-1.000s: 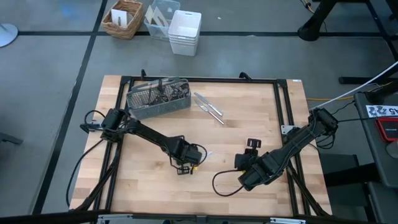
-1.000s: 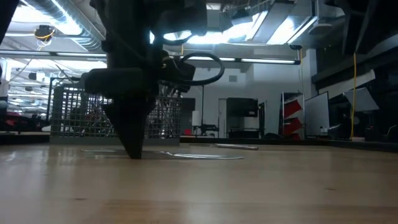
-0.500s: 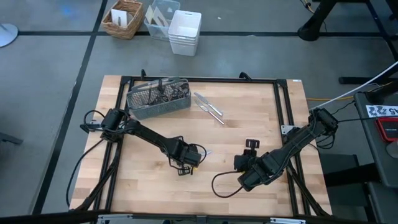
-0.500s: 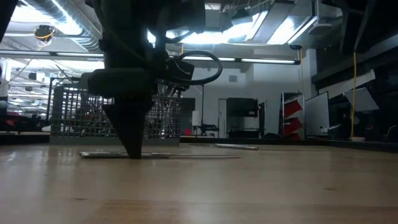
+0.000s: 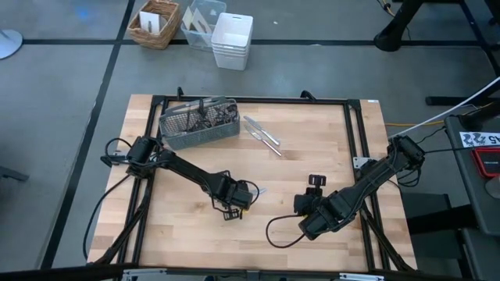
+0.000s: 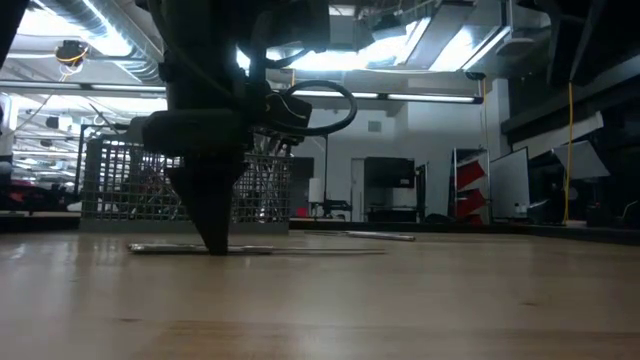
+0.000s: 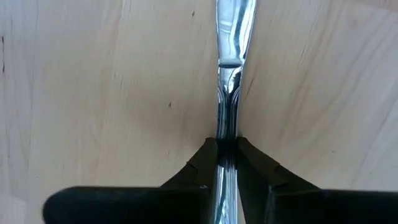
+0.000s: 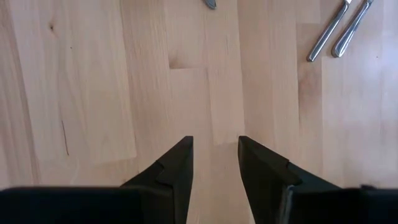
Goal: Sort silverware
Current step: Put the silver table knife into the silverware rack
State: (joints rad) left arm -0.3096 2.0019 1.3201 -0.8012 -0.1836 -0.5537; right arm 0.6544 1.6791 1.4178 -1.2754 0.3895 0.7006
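1. Left wrist view: my left gripper has its two fingers pressed against either side of a slim shiny piece of silverware, which lies flat on the wooden table and runs straight away from me. I cannot tell whether it is a knife, fork or spoon.
2. In the high view, that left gripper sits low over the table's middle, a little toward the front.
3. The low view shows the piece lying on the boards under my dark fingers.
4. My right gripper hovers over bare wood with its fingers apart and nothing between them; in the high view it is right of centre.
5. Two more pieces lie side by side just beside the grey wire-mesh caddy, which stands near the table's back edge with several utensils upright inside it.
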